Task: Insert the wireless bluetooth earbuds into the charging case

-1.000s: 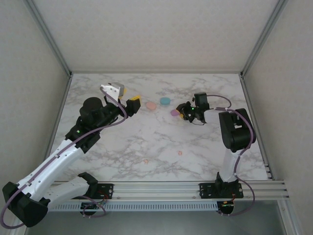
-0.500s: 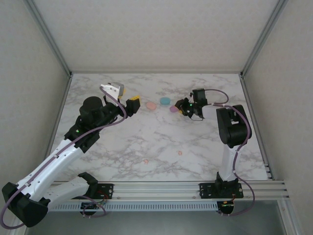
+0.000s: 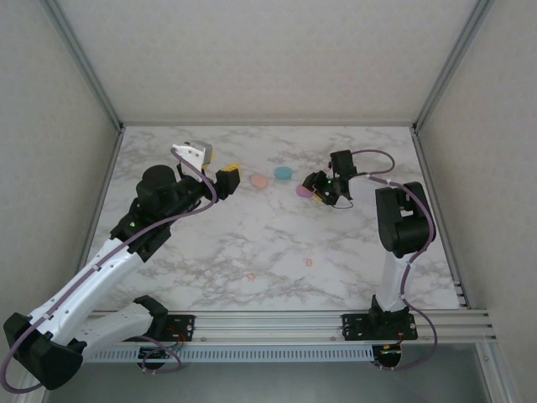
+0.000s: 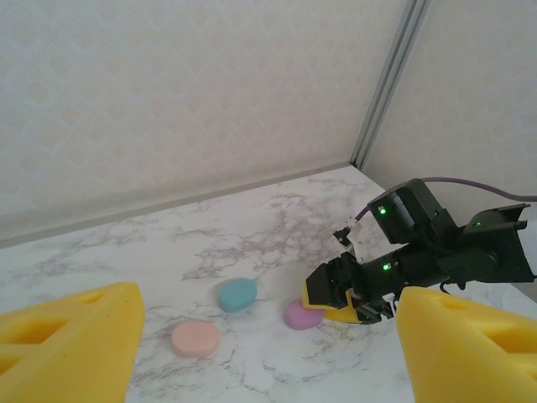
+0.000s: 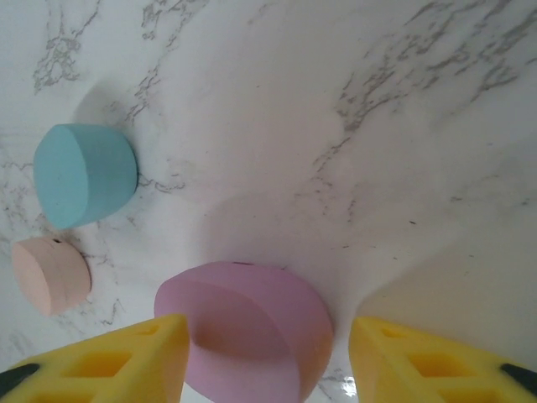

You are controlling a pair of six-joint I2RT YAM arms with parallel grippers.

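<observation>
Earbuds (image 3: pixel 308 262) are sitting loose on the marble table (image 3: pixel 210 243), near the front, none in a case.
Right gripper (image 5: pixel 264 344) is straddling the purple case (image 5: pixel 243 311) at the back, fingers spread either side; left gripper (image 4: pixel 264 315) is hovering wide apart, empty. Pretty much everything's left.

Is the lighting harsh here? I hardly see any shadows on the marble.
Top view: soft, even light, only faint shadows on the table. Right wrist view: the purple case casts a diffuse shadow. Left wrist view: the left fingers, close to the lens, look slightly soft.
</observation>
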